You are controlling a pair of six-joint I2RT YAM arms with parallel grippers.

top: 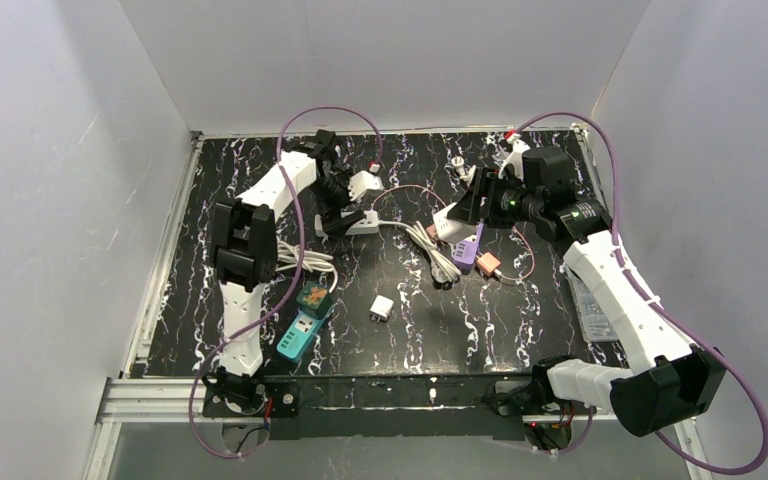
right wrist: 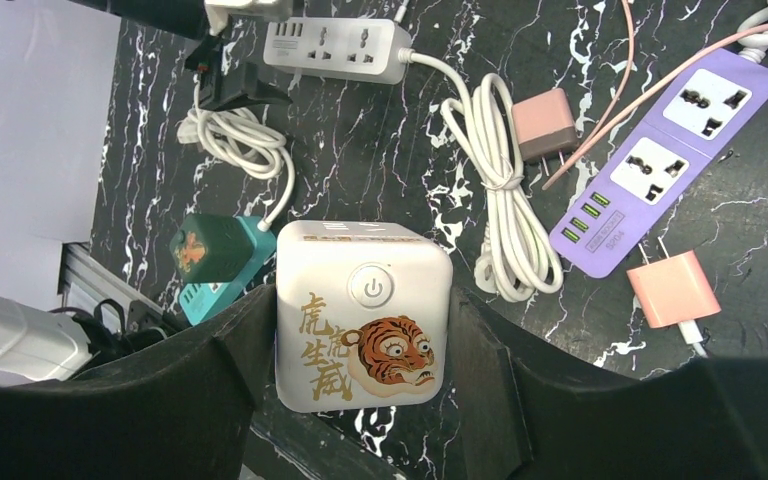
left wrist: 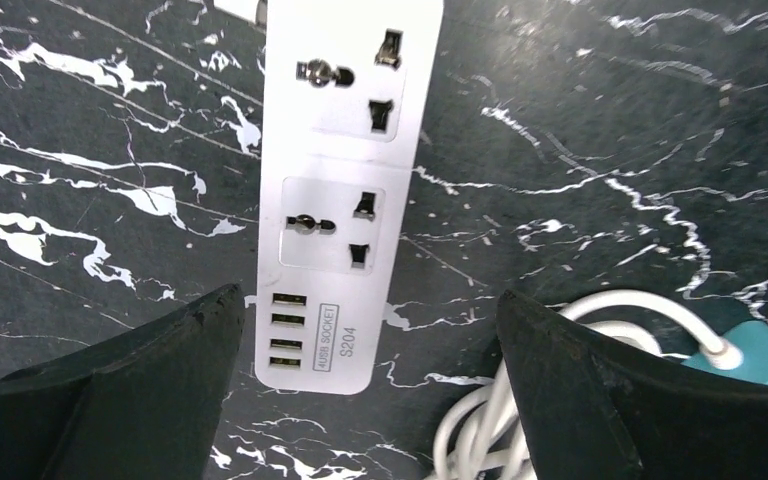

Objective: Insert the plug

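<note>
While the tiger-print cube plug [right wrist: 363, 340] is clamped in the right tool [right wrist: 360, 300], the white power strip [right wrist: 338, 48] is seen at 9 o'clock from it, long axis 9-to-3; the left tool [left wrist: 368, 305] is held wide over the strip's USB end on the tabletop [left wrist: 610, 120].

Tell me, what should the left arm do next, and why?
Probably lower the left fingers and close them on the white power strip to steady it. They stand open with the strip's USB end between them, while the right fingers already clamp the tiger-printed cube, so the strip looks like the piece not yet held.
</note>
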